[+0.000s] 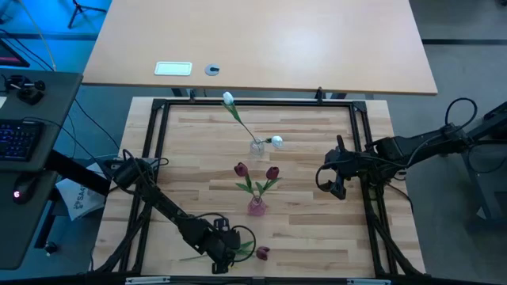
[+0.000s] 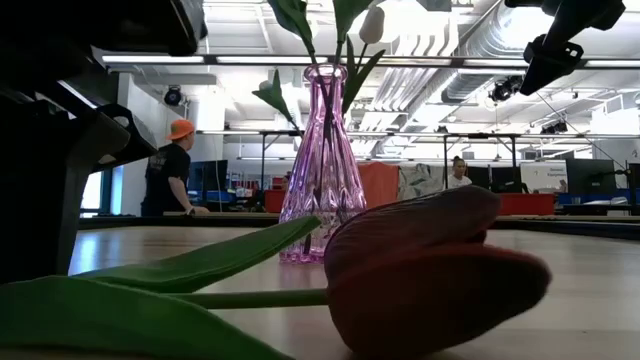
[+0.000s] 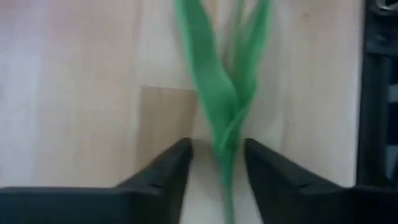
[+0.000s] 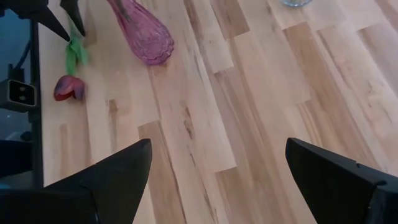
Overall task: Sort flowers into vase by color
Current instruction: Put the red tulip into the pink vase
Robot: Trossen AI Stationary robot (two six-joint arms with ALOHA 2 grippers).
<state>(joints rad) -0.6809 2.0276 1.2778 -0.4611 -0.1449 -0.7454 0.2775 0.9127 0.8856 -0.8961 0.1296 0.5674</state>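
Note:
A dark red tulip (image 1: 261, 253) lies flat near the table's near edge, its stem and leaves (image 3: 225, 106) running toward the left. My left gripper (image 3: 217, 146) is open and low over that stem, one finger on each side, apart from it. A pink vase (image 1: 256, 207) at the table's middle holds two dark red tulips (image 1: 240, 169). A clear vase (image 1: 257, 146) behind it holds two white tulips (image 1: 228, 98). My right gripper (image 1: 337, 178) hangs open above the table, right of the pink vase.
A black frame (image 1: 158, 107) borders the wooden table (image 1: 317, 229). Bare wood lies between the pink vase and my right gripper. In the low view the tulip's head (image 2: 430, 270) fills the foreground and people stand in the room behind.

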